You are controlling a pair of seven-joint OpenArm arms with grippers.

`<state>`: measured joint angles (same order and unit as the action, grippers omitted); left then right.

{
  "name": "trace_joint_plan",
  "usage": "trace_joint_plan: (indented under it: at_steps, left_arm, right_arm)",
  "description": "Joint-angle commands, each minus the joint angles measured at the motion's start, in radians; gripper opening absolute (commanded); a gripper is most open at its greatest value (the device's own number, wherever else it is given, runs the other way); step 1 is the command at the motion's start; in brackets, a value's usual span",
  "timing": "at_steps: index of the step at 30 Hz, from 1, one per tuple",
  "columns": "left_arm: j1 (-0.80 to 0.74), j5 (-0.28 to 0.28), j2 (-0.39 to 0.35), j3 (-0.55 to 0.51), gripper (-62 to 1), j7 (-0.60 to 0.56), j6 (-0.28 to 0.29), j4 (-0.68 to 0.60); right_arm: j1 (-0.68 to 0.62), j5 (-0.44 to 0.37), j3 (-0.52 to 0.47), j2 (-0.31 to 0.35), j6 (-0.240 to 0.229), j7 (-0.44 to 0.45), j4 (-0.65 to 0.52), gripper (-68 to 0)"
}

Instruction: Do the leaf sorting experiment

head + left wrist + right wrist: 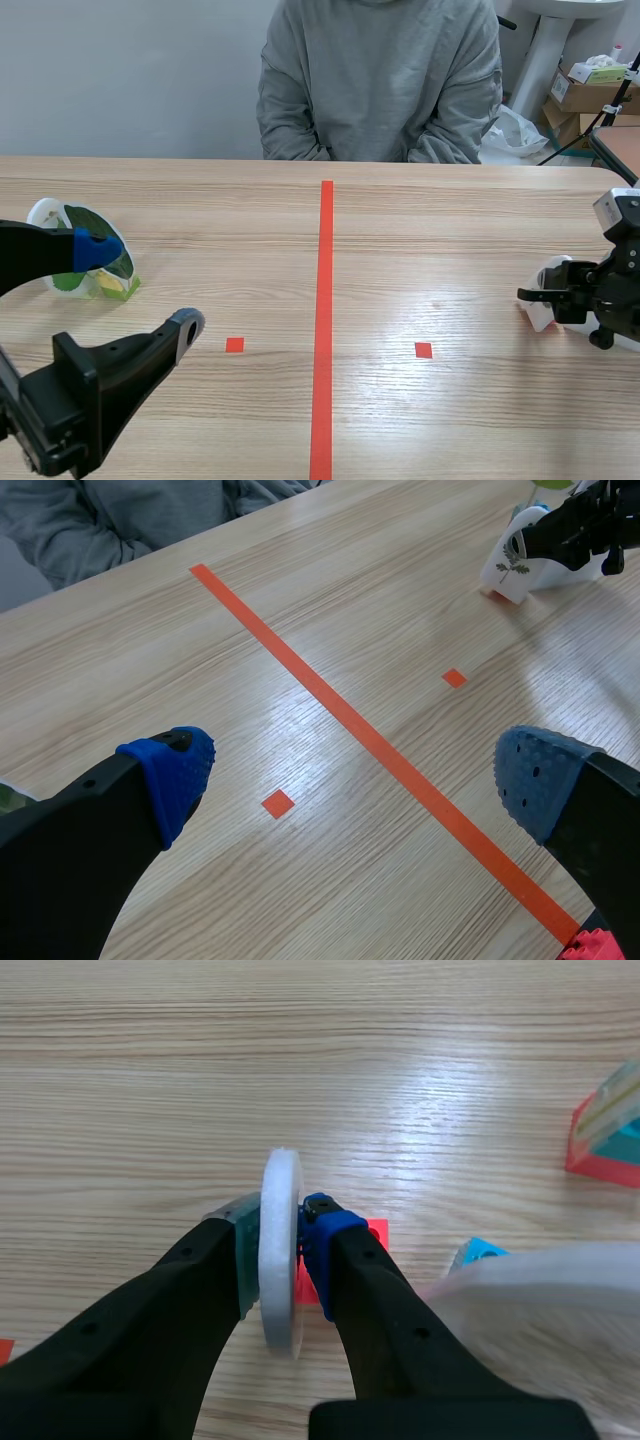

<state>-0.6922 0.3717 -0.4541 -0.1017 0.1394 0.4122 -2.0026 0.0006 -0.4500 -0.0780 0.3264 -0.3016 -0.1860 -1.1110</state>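
The right gripper (283, 1252) is pinching a white leaf disc (280, 1185) that stands on edge between its pads (325, 1222) (thin rim ahead, flat faces sideways), low over the right side of the table (450, 220). The left gripper (350, 780) is spread wide and holds nothing, just beside the other leaf discs (75, 222) at the far left. The long tape line (325, 300) lies between them, and I judge the held disc goes down into the red block right beneath it.
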Motion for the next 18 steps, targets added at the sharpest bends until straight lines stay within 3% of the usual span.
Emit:
trace_joint_plan:
  at_steps: [1,5,18]
  left_arm:
    - [-0.003,0.013,0.008,-0.003,-0.9,-0.016,-0.002,-0.001]
    - [-0.003,0.013,0.007,-0.003,-0.9,-0.016,-0.002,-0.001]
    - [-0.003,0.013,0.007,-0.003,-0.9,-0.016,-0.002,-0.001]
  right_arm:
    - [0.01,-0.006,-0.002,0.011,0.003,0.008,-0.024,-53.4]
    - [0.01,-0.006,-0.002,0.012,0.003,0.008,-0.024,-40.3]
    - [0.011,-0.007,-0.002,0.012,0.003,0.008,-0.025,-19.0]
